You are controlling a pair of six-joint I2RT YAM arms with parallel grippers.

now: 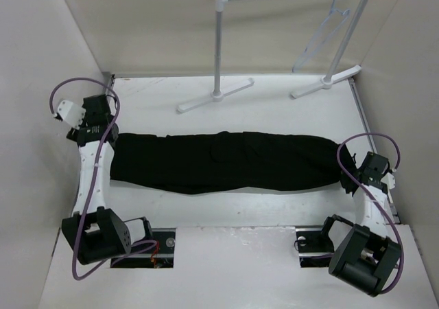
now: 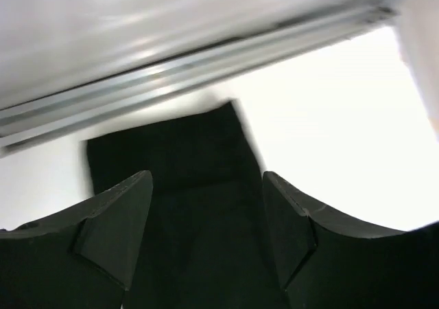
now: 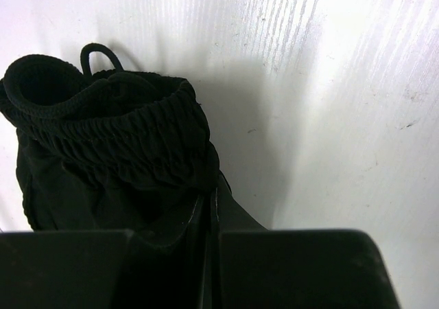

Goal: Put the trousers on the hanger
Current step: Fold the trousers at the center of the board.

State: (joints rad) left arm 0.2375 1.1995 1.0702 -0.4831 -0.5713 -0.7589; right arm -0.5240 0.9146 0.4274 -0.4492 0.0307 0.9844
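- Trousers [image 1: 219, 163] stretched flat on the table [image 1: 274, 103] in front of the rack [image 1: 219, 48], probably for lifting by both ends.
- Left gripper [image 2: 206, 185] over the cuff end, jaws wide.
- Right gripper [image 3: 211, 213] at the waistband end, jaws apparently pinched on a fold.
- Hanger [image 1: 322, 31] dangling from the rack's right end, faint against the wall, lower bar hard to trace.
- Left wrist view blurred; contact with cloth unclear.
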